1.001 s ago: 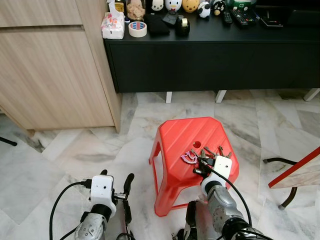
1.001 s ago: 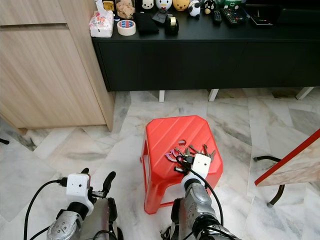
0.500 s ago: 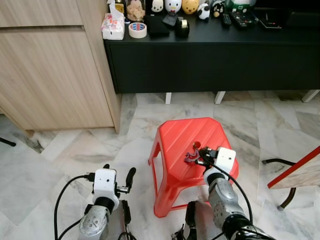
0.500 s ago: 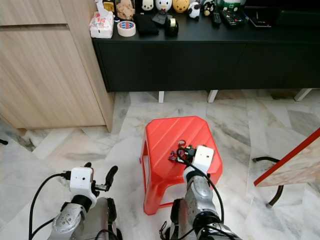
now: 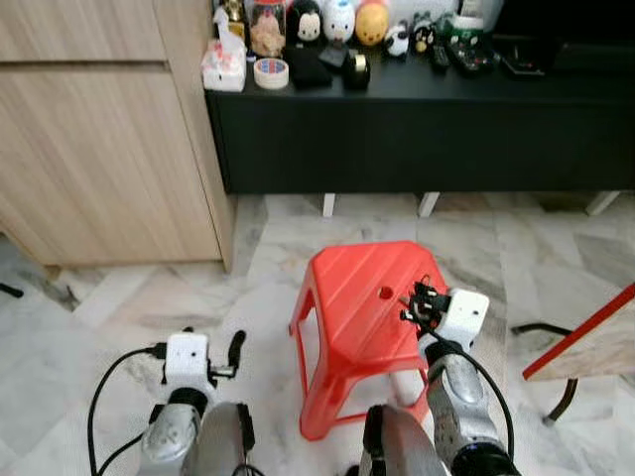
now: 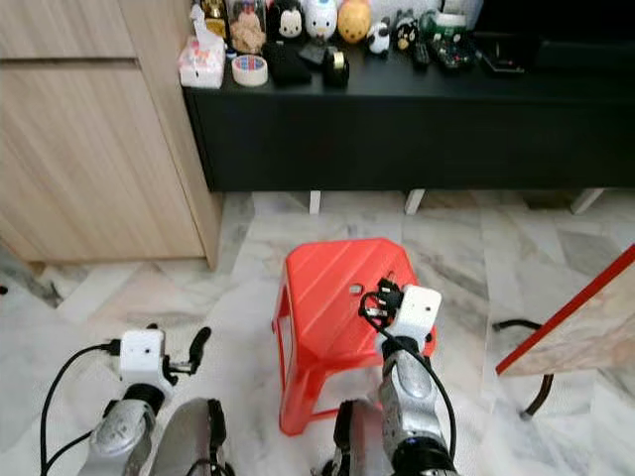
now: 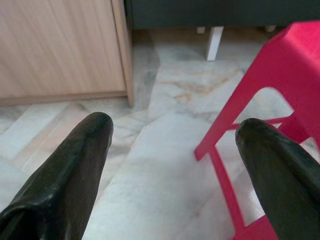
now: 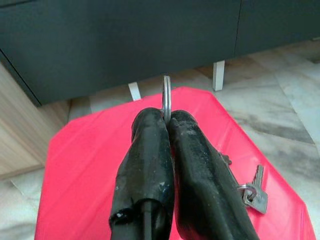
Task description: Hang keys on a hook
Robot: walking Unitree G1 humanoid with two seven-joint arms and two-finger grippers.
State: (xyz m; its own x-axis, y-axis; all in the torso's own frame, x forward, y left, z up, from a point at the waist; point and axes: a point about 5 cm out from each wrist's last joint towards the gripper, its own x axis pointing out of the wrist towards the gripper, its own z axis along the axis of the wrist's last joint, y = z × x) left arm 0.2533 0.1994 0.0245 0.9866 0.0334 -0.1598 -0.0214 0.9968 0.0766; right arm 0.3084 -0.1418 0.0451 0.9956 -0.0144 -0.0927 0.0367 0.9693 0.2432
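One red plastic stool (image 5: 367, 297) stands on the marble floor (image 5: 129, 307), just before a long black desk (image 5: 417, 119) and beside a wooden cabinet (image 5: 99, 149). The stool top has one small round hole (image 5: 385, 293).

One bunch of keys (image 8: 252, 192): the right end effector (image 8: 167, 117) has its two black fingers pressed tight together on the bunch's metal ring (image 8: 166, 97), which stands edge-on and upright between the tips. Two or three keys hang below the fingers, over the red stool top; their exact count cannot be told. In the head views the bunch (image 5: 419, 302) shows as a dark cluster at the fingertips, over the stool's right half, near the hole.

Right arm: forearm raised steeply from below, wrist bent forward over the stool.

Left end effector (image 7: 172, 145): its two fingers (image 7: 82, 160) spread wide, holding nothing, aimed at the floor between cabinet and stool leg. Left arm held low beside the stool, well apart from it.

On the desk: one roll of tape (image 5: 266, 71), one tissue pack (image 5: 222, 67), a row of small figurines (image 5: 337, 20), several remote controls (image 5: 466, 55); blur prevents an exact count.
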